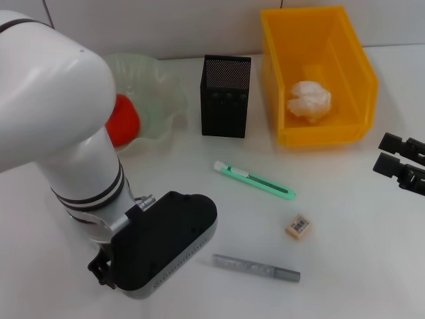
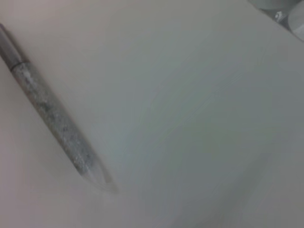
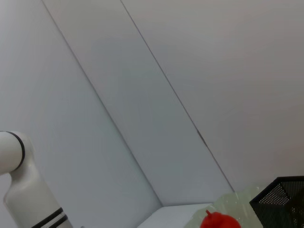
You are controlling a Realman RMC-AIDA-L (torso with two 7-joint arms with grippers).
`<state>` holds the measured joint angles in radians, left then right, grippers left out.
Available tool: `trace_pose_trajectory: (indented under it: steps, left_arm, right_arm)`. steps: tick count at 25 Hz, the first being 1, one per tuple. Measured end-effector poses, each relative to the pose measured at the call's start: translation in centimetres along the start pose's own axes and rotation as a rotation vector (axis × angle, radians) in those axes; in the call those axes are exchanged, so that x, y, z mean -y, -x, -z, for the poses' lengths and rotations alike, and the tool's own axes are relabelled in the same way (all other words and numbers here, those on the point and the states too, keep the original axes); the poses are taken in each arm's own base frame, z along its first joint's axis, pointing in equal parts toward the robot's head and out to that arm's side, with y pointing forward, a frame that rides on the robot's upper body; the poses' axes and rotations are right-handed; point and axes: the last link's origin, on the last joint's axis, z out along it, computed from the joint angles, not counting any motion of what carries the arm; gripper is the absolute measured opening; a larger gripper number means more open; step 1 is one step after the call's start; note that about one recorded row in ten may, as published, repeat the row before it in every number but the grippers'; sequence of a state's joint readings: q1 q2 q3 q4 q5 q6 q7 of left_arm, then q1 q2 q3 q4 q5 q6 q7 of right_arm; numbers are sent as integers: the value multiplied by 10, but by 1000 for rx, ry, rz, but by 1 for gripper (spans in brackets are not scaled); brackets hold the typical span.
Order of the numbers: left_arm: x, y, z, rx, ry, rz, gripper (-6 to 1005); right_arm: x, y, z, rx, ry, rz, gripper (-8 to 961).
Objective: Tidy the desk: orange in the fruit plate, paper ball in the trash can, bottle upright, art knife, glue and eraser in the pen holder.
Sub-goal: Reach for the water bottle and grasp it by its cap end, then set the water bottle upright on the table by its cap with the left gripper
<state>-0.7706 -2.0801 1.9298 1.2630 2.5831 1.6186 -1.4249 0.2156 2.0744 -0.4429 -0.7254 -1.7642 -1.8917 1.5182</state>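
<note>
Grey glue (image 1: 256, 268) lies lengthwise just right of the left pincer (image 1: 106, 271), whose grip state cannot be told.

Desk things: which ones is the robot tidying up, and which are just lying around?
Job: orange, fruit plate, paper ball, trash can, pen holder, art knife, eraser, glue (left end effector is near it).
Lying about: nothing else seen.

A test room set up like a desk

The white surface (image 1: 345, 266) sat by plain pale wall panels (image 3: 142, 95), with a black mesh pen holder (image 1: 226, 96), a yellow bin (image 1: 317, 73) and a big white robot arm (image 1: 60, 119).
</note>
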Motion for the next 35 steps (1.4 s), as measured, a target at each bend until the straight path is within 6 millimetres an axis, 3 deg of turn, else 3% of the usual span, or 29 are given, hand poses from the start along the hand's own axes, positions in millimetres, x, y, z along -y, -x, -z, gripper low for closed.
trace_pose_trajectory:
  steps: [1, 7, 12, 14, 16, 23, 30, 32, 33, 35]
  left_arm:
    - [0, -1, 1, -1, -1, -8, 445]
    - [-3, -7, 5, -22, 8, -34, 445]
    - [-3, -11, 29, -120, -14, 3, 445]
    - [-1, -2, 46, -191, -69, 62, 445]
    - [0, 1, 50, -208, -86, 78, 445]
    - [-8, 50, 77, -424, -288, 370, 445]
    - [-28, 80, 87, -515, -409, 579, 445]
    - [-28, 80, 87, -515, -409, 579, 445]
    - [-38, 93, 90, -550, -462, 674, 445]
    - [-43, 99, 92, -581, -491, 729, 445]
  right_arm:
    - [0, 0, 0, -2, 0, -2, 835]
    - [0, -2, -2, 6, 5, -21, 836]
    - [0, -3, -2, 6, 7, -25, 834]
    - [-1, -5, -3, 10, 11, -29, 833]
    - [-1, -6, -3, 13, 13, -32, 833]
    - [-1, -6, -4, 10, 15, -31, 833]
    - [1, -3, -6, 4, 25, -21, 832]
    - [1, -2, -6, 3, 27, -19, 832]
    - [1, 0, -8, 1, 30, -14, 832]
    - [2, 1, -9, 1, 33, -12, 832]
